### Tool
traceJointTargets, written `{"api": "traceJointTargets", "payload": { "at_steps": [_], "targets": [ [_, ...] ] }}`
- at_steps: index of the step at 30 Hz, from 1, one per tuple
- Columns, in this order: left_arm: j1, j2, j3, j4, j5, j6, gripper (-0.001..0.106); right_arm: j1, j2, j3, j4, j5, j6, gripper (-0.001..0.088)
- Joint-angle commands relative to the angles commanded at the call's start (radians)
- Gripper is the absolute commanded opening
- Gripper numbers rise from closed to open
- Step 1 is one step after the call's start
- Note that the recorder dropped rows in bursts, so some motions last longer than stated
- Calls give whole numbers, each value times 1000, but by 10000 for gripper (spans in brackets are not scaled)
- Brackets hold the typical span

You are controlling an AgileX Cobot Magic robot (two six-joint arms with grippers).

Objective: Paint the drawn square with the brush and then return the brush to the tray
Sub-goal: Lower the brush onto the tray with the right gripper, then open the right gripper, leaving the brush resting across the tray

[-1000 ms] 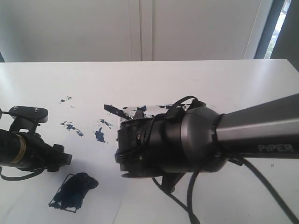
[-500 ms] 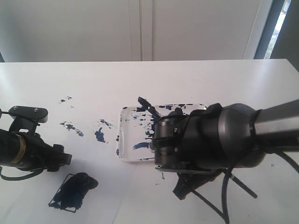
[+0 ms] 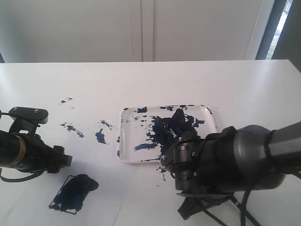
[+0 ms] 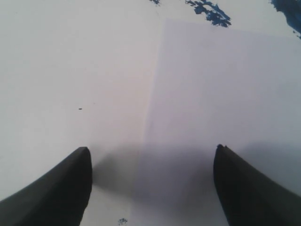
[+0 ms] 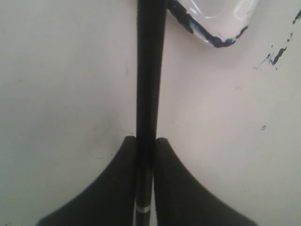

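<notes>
The tray (image 3: 207, 117) lies mid-table with a big dark paint blob (image 3: 167, 128) in it. At the front left, the drawn square (image 3: 75, 192) on the white paper is smeared with dark paint. My right gripper (image 5: 145, 141) is shut on the brush (image 5: 149, 70). Its black handle runs out past a blue-rimmed corner of the tray (image 5: 221, 26), and its silver band (image 5: 143, 207) sits between the fingers. In the exterior view the right arm (image 3: 221, 162) stands at the tray's near edge and hides those fingers. My left gripper (image 4: 151, 149) is open and empty just left of the square.
Loose blue paint specks (image 3: 100, 136) dot the table left of the tray, with more (image 4: 209, 9) ahead of the left gripper. The paper's edge (image 4: 155, 84) runs between the left fingers. Cables trail below the right arm (image 3: 244, 212).
The right arm has drawn back from over the tray's left side toward the front right, uncovering the tray, with the brush still gripped. The left arm has not moved.
</notes>
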Motion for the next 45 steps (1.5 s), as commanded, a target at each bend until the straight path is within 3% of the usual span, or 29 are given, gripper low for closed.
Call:
{"api": "traceJointTargets", "payload": {
  "at_steps": [15,18,26,29,40,45],
  "targets": [
    [0,0,0,0,-2,2,749,0,-12,12,-31,-41,60,34],
    [0,0,0,0,-2,2,749,0,-12,12,-45,-41,67,127],
    [0,0,0,0,24,2,749,0,-21,12,-64,-45,67,473],
    [0,0,0,0,26,2,749,0,-49,12,-69,-67,67,536],
    [0,0,0,0,25,2,749,2,-220,12,-111,-123,67,532],
    [0,0,0,0,25,2,749,2,-357,12,-132,-165,67,411]
  ]
}}
